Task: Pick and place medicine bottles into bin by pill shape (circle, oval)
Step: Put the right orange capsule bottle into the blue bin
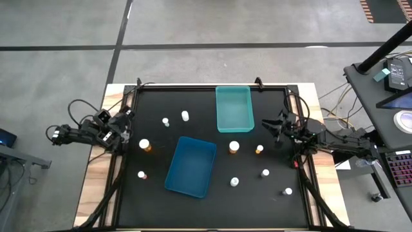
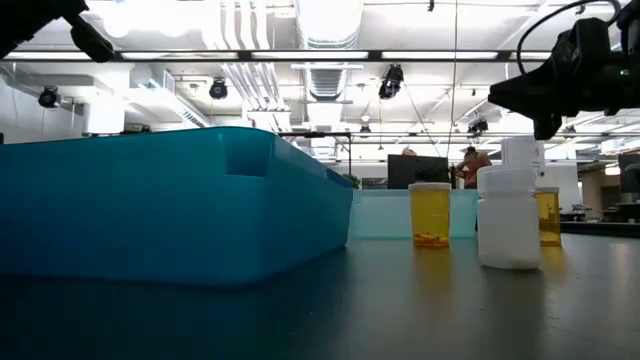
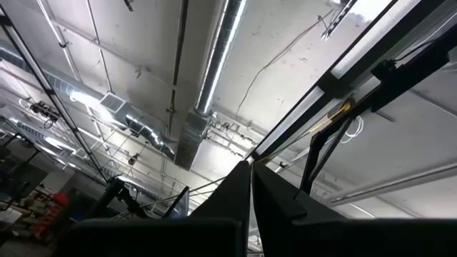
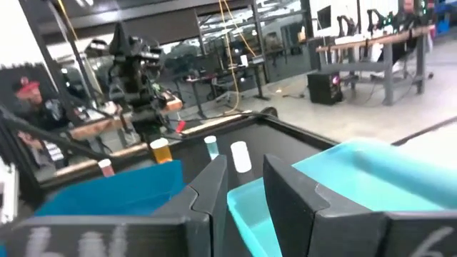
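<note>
Nine small medicine bottles with white caps stand upright on the black table. Amber ones are at the left (image 1: 145, 145) and the middle right (image 1: 234, 147) (image 1: 259, 149). White ones are at the far left (image 1: 185, 116) (image 1: 165, 121) and the near right (image 1: 235, 182) (image 1: 265, 173) (image 1: 288, 191). One more stands at the near left (image 1: 141, 174). My left gripper (image 1: 129, 114) is shut and empty at the table's left edge, pointing up at the ceiling (image 3: 251, 178). My right gripper (image 1: 266, 123) is open and empty at the right edge, above the table (image 4: 246, 170), beside the teal tray.
A light teal tray (image 1: 234, 122) lies at the far middle. A darker blue tray (image 1: 191, 177) lies slanted at the table's centre. Both show in the low view, the blue one (image 2: 150, 210) in front. People and benches show in the room beyond the table.
</note>
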Controlling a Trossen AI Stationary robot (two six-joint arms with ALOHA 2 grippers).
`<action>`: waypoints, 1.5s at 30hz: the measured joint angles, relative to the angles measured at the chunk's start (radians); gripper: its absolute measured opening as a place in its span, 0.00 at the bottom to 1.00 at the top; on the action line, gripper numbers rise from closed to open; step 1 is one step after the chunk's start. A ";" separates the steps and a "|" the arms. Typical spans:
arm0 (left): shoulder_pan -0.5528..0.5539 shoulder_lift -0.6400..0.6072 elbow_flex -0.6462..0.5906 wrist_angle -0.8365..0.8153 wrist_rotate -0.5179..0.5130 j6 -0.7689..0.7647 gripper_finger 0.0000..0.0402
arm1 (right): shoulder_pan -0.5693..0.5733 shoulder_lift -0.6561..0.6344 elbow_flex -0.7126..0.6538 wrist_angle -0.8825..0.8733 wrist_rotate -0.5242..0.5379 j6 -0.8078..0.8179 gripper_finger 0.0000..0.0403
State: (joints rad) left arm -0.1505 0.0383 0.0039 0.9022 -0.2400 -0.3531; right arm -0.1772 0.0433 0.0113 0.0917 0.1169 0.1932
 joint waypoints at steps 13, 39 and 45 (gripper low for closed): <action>0.000 0.000 0.000 0.019 -0.030 0.009 0.00 | 0.000 0.000 0.000 0.063 0.000 0.147 0.21; 0.000 0.481 0.097 -0.057 -0.310 0.438 0.00 | 0.000 0.047 0.000 0.398 -0.003 0.105 0.21; 0.000 0.540 0.112 -0.058 -0.316 0.598 0.00 | 0.001 0.115 0.064 0.414 -0.004 0.122 0.21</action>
State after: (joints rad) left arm -0.1501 0.5786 0.1163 0.8437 -0.5556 0.2452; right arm -0.1764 0.1580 0.0755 0.5060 0.1132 0.3153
